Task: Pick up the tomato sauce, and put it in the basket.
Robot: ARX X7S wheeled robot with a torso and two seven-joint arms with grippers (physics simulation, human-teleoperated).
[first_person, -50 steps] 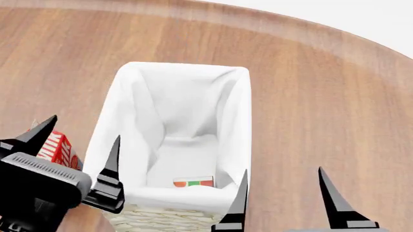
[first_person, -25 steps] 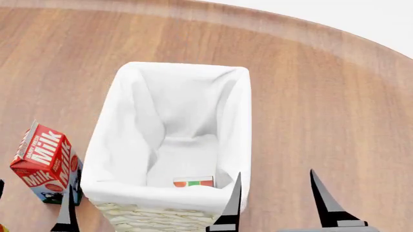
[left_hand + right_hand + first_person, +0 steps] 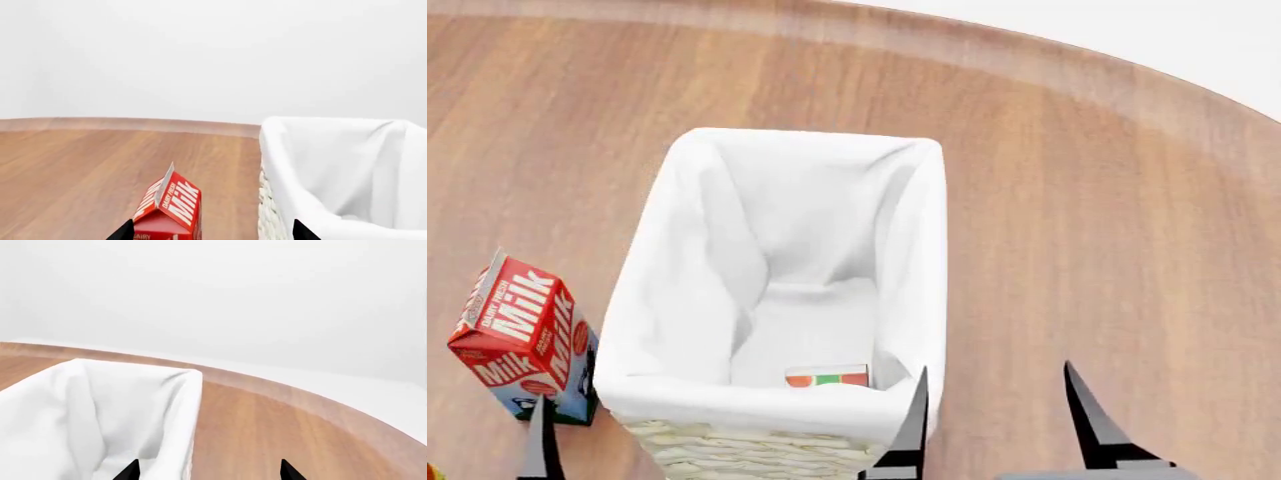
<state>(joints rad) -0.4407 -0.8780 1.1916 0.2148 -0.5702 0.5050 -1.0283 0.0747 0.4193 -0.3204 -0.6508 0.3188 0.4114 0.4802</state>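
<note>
Tomato sauce (image 3: 827,378) is seen lying at the bottom of the basket (image 3: 928,250), down against the near wall of the white lining, and by the look of things the job is judged as good as done: the can is inside, nothing is gripped, and only a pull-back of the arms would seem to be left. Only a sliver of the can is shown over the folded cloth rim, a band of red, green and white label, so its top and its exact pose cannot be made out; whether it stands or lies on its side cannot be told. It is placed just beyond and slightly to the left of the right gripper (image 3: 998,420), whose two black fingers are spread wide apart with nothing between them, one finger (image 3: 913,415) at the basket's near right corner and the other over bare wood. The left gripper (image 3: 210,232) is also shown wide open and empty in its wrist view, its tips framing the gap between a red milk carton (image 3: 521,335) and the basket's wicker side; in the head view only one of its fingertips is caught at the lower edge, beside the carton. The table (image 3: 1121,220) around the basket is otherwise untouched.
</note>
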